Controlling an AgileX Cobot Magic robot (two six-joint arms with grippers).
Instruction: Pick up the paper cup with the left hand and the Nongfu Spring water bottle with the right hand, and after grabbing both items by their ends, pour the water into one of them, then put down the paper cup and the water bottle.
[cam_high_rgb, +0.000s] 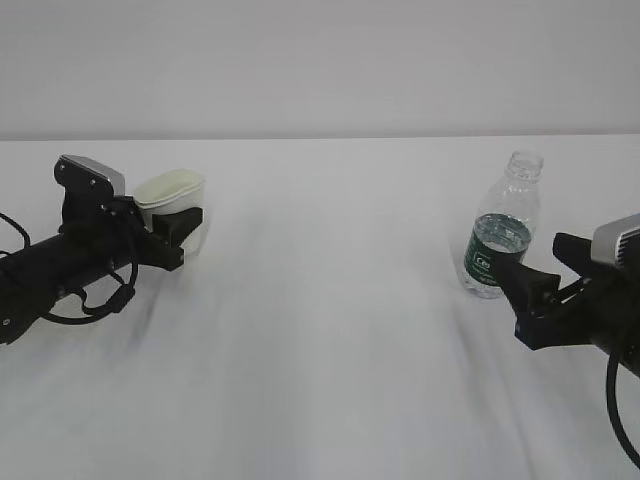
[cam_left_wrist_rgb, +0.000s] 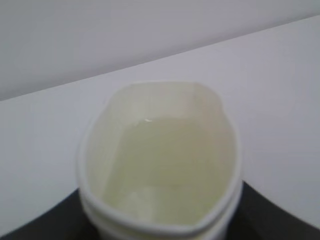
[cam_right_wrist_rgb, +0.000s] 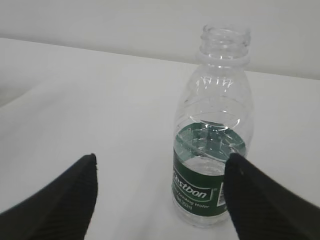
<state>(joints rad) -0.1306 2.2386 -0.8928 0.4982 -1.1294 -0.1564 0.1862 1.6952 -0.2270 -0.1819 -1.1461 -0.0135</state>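
Observation:
The off-white paper cup (cam_high_rgb: 170, 190) sits between the black jaws of my left gripper (cam_high_rgb: 190, 238), which is shut on it and presses its rim into an oval. The left wrist view looks down into the cup (cam_left_wrist_rgb: 160, 160), with dark fingers (cam_left_wrist_rgb: 280, 212) at either lower corner; whether it holds liquid I cannot tell. The capless C'estbon water bottle (cam_high_rgb: 500, 235) stands upright on the table with water (cam_right_wrist_rgb: 210, 162) up to its green label. My right gripper (cam_right_wrist_rgb: 162, 157) is open just short of it, and the bottle (cam_right_wrist_rgb: 212, 125) stands by the right-hand finger (cam_right_wrist_rgb: 260, 200).
A white cloth-covered table (cam_high_rgb: 330, 330) fills the scene, with a plain pale wall behind it. The two arms lie low at the left and right edges, with a wide bare stretch of cloth between them.

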